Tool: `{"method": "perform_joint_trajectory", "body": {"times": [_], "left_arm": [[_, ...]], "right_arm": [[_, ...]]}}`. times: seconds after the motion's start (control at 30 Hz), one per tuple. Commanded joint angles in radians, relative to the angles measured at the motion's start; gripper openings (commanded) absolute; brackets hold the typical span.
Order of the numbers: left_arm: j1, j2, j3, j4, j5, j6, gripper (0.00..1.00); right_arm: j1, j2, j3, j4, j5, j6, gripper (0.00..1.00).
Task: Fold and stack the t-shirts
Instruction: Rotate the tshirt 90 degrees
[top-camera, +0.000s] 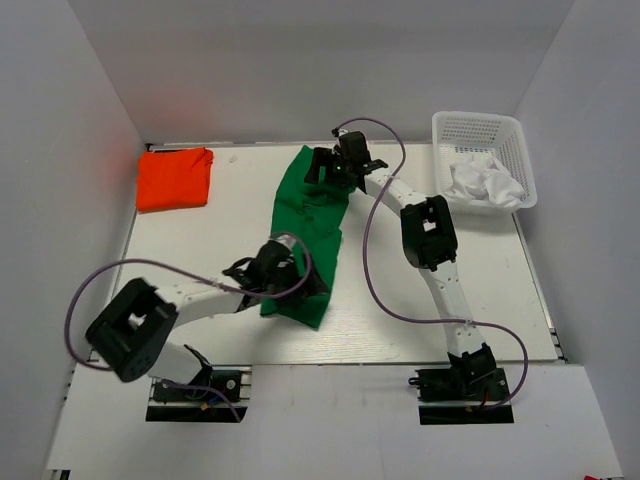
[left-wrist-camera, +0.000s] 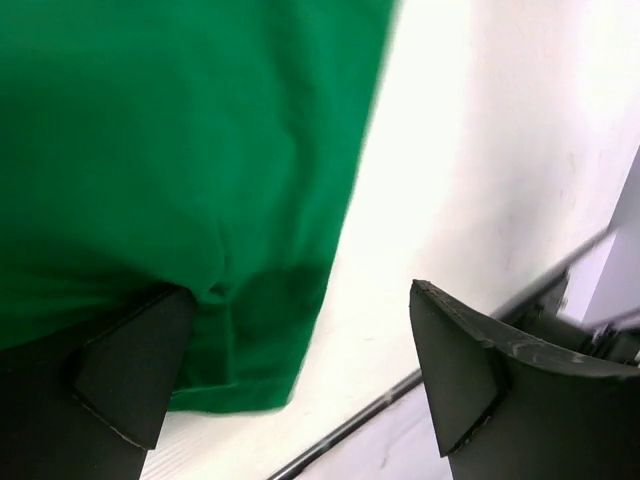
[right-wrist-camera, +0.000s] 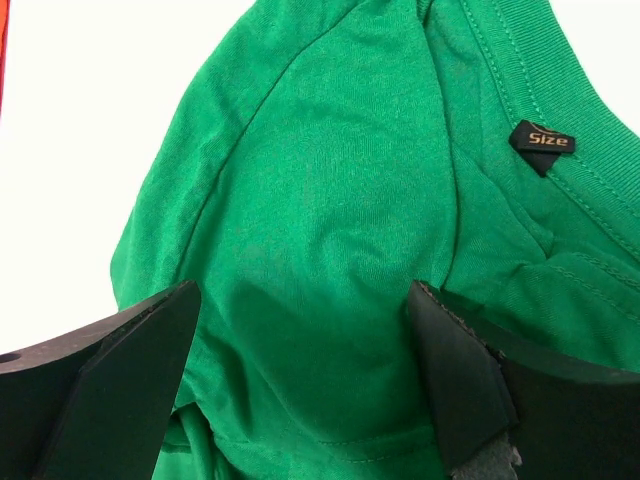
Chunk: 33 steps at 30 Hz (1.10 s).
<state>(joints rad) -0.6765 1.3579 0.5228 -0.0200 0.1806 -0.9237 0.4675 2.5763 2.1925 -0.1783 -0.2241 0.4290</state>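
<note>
A green t-shirt (top-camera: 305, 235) lies as a long strip down the middle of the table. A folded orange-red t-shirt (top-camera: 175, 178) rests at the far left. My left gripper (top-camera: 297, 278) hovers open over the green shirt's near end. In the left wrist view one finger (left-wrist-camera: 130, 370) is over the green cloth (left-wrist-camera: 180, 170) and the other over bare table beside its corner. My right gripper (top-camera: 325, 170) is open over the shirt's far end; its jaws straddle the green cloth (right-wrist-camera: 320, 220) beside the collar (right-wrist-camera: 560, 90) and its black size label (right-wrist-camera: 542, 140). Neither gripper holds anything.
A white mesh basket (top-camera: 478, 128) with crumpled white cloth (top-camera: 482, 182) stands at the back right. White walls close in the table on the left, right and back. The table's near edge (left-wrist-camera: 350, 425) runs just past the green shirt's corner.
</note>
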Motion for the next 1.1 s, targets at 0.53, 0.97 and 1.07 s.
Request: {"method": "perform_joint_trajectory", "body": {"times": [0.53, 0.97, 1.07], "left_arm": [[-0.440, 0.219, 0.198, -0.322, -0.144, 0.062, 1.00], [-0.445, -0.025, 0.370, -0.560, -0.482, 0.139, 1.00], [-0.425, -0.139, 0.303, -0.639, -0.626, 0.010, 1.00]], "right_arm": [[-0.079, 0.031, -0.008, 0.108, 0.034, -0.058, 0.90], [-0.089, -0.312, -0.179, 0.054, 0.031, -0.216, 0.90], [-0.086, -0.468, -0.315, 0.060, 0.097, -0.181, 0.90]]}}
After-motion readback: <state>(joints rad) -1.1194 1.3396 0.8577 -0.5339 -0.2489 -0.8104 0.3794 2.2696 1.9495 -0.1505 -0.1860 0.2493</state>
